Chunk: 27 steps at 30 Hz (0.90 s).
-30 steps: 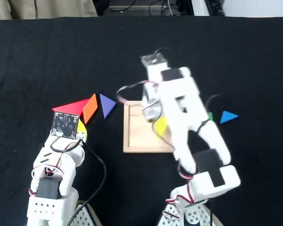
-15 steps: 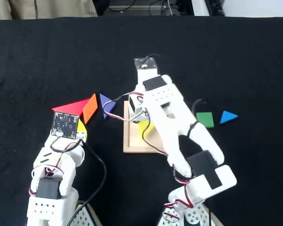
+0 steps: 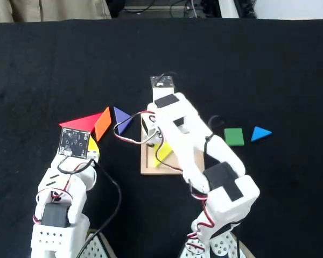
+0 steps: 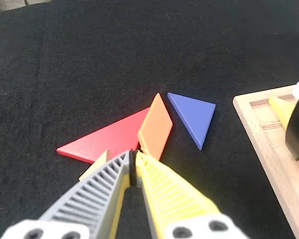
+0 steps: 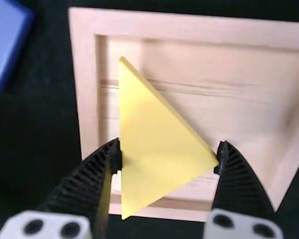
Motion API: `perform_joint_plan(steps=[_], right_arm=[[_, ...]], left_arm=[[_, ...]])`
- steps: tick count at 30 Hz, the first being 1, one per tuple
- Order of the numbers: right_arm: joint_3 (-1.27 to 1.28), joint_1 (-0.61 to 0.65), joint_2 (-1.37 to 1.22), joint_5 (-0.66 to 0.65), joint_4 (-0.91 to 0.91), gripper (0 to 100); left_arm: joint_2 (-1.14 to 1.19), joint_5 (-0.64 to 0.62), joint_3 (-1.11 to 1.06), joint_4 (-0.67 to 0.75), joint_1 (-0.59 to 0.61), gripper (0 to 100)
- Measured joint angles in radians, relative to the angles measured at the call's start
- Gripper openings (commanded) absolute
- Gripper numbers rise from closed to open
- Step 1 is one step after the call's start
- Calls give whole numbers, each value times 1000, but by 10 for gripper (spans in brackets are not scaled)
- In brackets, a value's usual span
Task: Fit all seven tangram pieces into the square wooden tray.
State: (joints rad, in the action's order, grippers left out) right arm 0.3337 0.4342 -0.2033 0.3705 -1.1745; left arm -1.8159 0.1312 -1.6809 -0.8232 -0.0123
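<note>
While your right claw (image 5: 168, 152) is clamped on the big yellow triangle (image 5: 154, 164), check the grip: one finger is on the long edge, the other on the opposite corner. The piece spans the gap between the fingers, over the recess of the square wooden tray (image 5: 84, 74), which lies directly under and ahead of the claw. The triangle looks tilted. I can't tell if it touches the tray floor.

My read on handling: it's thin, stiff and light, with smooth faces, so probably slippery. Not fragile. A corner contact can let it pivot, so hold at the middle of the long edge and lower it flat.

The violet-blue triangle (image 5: 5, 40) lies off the tray, out to one side of this claw. The green square (image 3: 234, 136) and small blue triangle (image 3: 261, 133) lie well apart from it, on the side away from the other arm.

Your left claw (image 4: 134, 159) has its fingers pressed together with nothing in them. Its tips are right at the near corner of the orange parallelogram (image 4: 155, 127). The red triangle (image 4: 107, 139) is just beside the tips, and a pale yellow piece (image 4: 97, 164) sits next to one finger. These flat pieces likely need an edge-to-edge pinch.
</note>
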Motion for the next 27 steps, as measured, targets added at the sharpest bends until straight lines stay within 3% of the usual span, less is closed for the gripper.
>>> perform_joint_plan(steps=[9,16,22,27], right_arm=[[-5,20,0,-5,3,238],[-5,74,0,-5,3,430],[-6,74,0,-5,0,420],[-175,66,0,-74,-158,312]], left_arm=[[0,0,0,0,0,30],[0,0,0,0,0,30],[0,0,0,0,0,30],[0,0,0,0,0,30]])
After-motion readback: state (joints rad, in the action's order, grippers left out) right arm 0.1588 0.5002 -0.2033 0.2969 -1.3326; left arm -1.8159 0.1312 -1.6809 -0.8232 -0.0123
